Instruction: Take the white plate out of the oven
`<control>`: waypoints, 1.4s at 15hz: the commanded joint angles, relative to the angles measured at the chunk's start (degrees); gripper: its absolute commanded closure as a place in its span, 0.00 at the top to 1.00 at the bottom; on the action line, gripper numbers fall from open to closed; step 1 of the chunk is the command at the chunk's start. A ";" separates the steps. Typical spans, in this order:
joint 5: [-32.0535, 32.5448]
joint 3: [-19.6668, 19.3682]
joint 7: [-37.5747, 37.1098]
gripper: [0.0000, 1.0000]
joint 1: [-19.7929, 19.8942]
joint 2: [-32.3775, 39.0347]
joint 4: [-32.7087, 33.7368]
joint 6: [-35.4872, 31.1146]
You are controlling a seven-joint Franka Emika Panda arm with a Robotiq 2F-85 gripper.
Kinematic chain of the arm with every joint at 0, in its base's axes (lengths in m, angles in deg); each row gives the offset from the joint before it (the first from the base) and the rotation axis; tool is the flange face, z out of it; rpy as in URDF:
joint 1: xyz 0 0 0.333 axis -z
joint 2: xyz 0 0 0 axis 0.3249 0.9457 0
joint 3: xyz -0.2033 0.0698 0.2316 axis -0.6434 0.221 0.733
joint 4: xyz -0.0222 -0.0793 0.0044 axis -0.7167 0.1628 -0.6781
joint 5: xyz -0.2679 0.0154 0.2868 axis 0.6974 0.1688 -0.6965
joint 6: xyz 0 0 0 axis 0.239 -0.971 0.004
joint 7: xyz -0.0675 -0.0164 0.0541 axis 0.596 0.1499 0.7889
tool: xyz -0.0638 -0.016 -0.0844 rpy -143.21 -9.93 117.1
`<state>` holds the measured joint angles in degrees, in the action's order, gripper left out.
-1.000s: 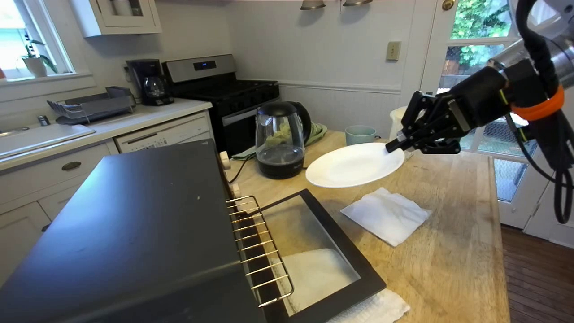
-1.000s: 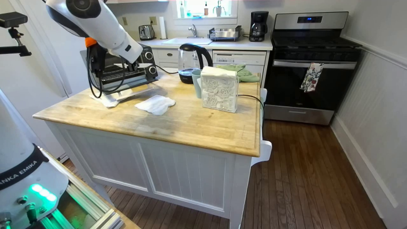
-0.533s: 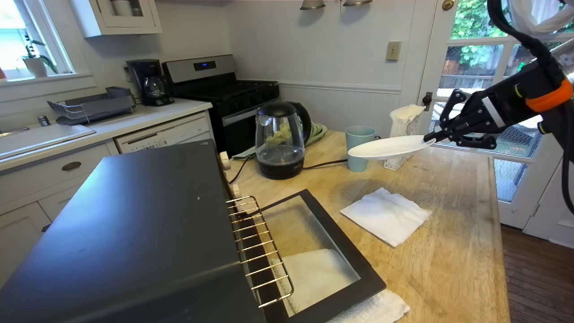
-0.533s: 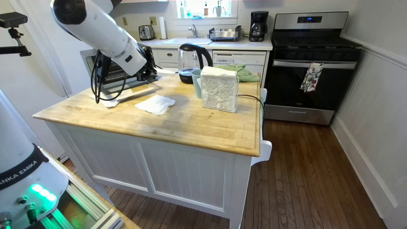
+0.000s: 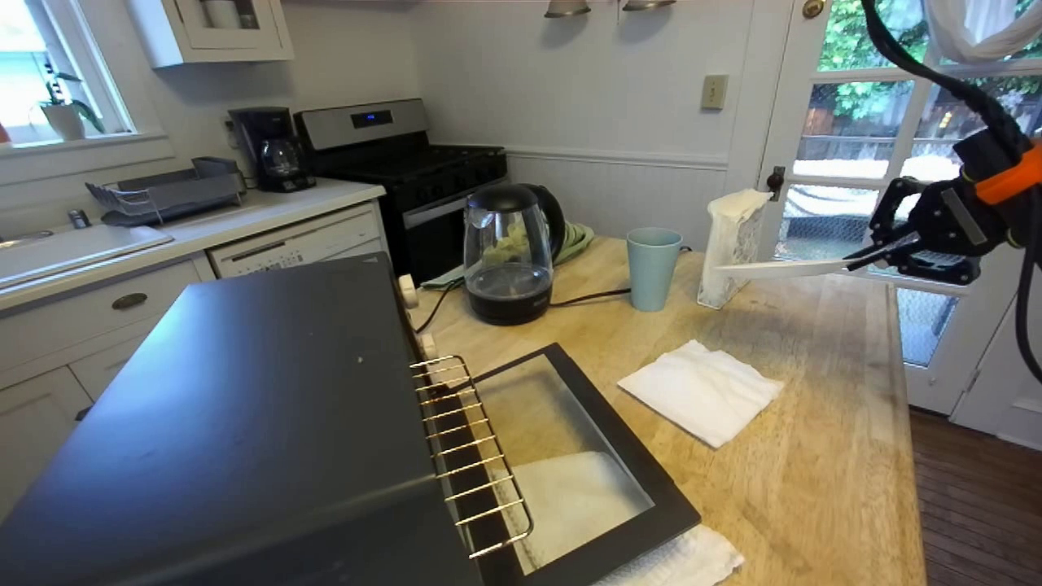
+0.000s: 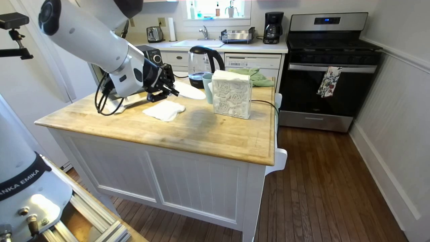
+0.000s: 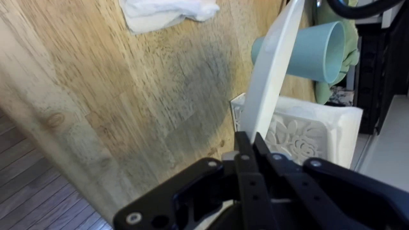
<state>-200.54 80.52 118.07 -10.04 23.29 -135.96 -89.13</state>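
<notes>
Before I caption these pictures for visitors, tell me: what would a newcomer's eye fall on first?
Probably the white plate, gripped by its rim in the robot's hand above the wooden tabletop. Next, the dark oven filling the lower left of an exterior view, its glass door open and wire rack jutting out.

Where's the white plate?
In the wrist view, the white plate is right of centre, pinched in the gripper above the wooden tabletop, partly hiding the blue-green cup.
</notes>
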 commanded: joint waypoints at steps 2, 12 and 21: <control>-13.86 6.34 8.28 0.01 6.64 4.04 2.20 -1.29; -14.04 24.64 7.54 0.01 24.98 7.84 5.26 -2.17; -14.04 43.37 8.03 0.01 36.10 11.83 8.32 -3.74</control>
<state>-214.58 118.74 126.40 21.70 32.72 -130.23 -90.76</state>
